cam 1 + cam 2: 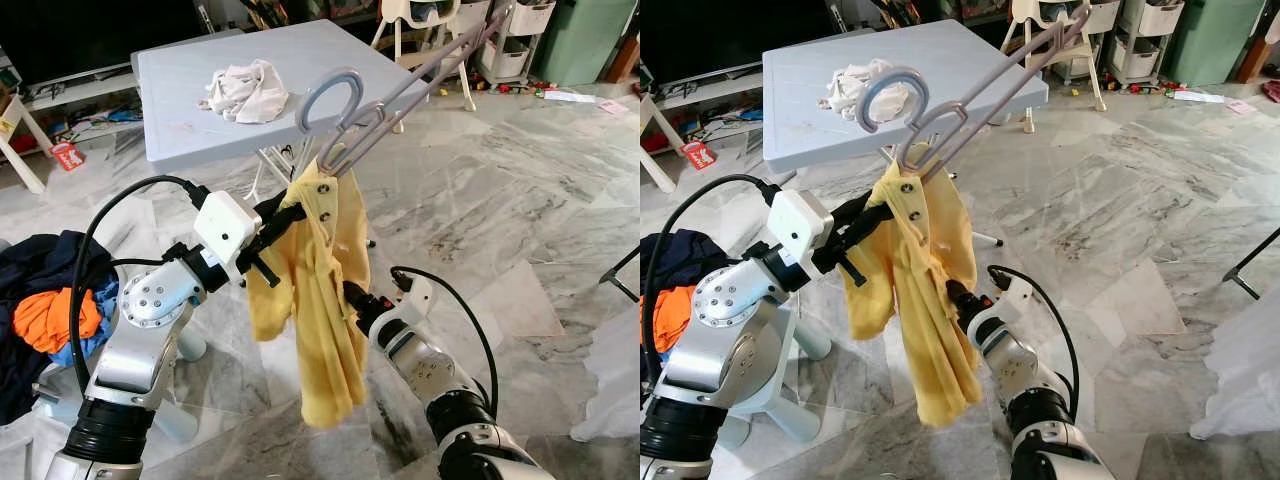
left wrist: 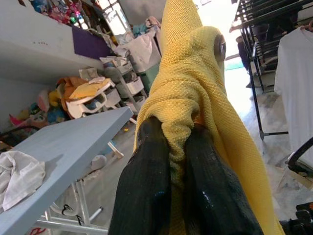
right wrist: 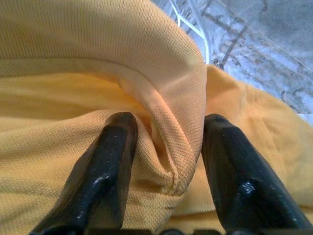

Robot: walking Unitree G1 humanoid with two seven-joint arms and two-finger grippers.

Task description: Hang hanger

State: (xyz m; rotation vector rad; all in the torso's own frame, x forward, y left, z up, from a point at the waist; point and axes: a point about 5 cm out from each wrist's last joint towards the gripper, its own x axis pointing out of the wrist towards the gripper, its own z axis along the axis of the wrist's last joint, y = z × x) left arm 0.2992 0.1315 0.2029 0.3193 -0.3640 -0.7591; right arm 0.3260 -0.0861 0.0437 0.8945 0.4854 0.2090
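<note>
A yellow shirt [image 1: 322, 300] hangs in front of the robot from a grey plastic hanger [image 1: 400, 95], whose long arm slants up and away toward the far right while its round hook [image 1: 330, 100] stands just above the shirt's collar, free in the air and caught on nothing. The left end effector [image 1: 283, 222] reaches in from the robot's left and is pinched tight on a bunched fold of the shirt near its upper edge — in the left wrist view the two black fingers [image 2: 146, 181] press close together with the knit cloth squeezed between them. The right end effector [image 1: 352, 296] comes up from below and is open around the shirt lower down, at its right edge; in the right wrist view its fingers [image 3: 110, 166] stand apart with a thick ridge of yellow fabric between them. Behind the shirt stands a pale blue folding bench [image 1: 180, 90] carrying a crumpled white cloth [image 1: 245, 90]. A heap of dark blue and orange clothes [image 1: 45, 300] lies on a pale stool at the robot's left. No brand, label or writing can be read on the shirt or hanger.
</note>
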